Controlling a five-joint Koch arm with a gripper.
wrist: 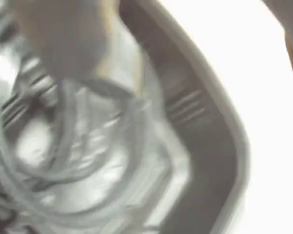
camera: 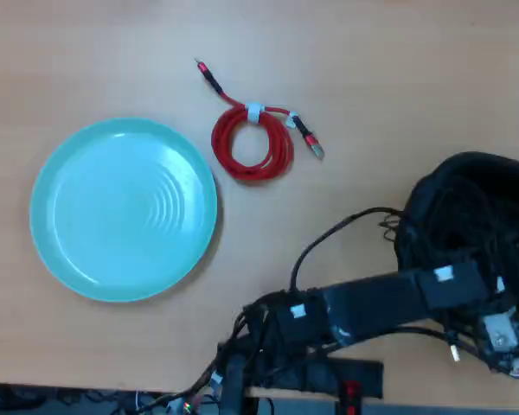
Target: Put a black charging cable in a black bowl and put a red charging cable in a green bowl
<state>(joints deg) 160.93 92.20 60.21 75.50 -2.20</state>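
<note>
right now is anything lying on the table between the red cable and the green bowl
Nothing visible does. In the overhead view the red cable lies on bare table just up and right of the green bowl, with only open wood between them. The arm is off at lower right, over the black bowl.

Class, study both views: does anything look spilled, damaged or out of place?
Nothing stands out. The red charging cable lies neatly coiled on the table, apart from the empty green bowl. The black charging cable lies coiled in the black bowl. The wrist view is blurred.
</note>
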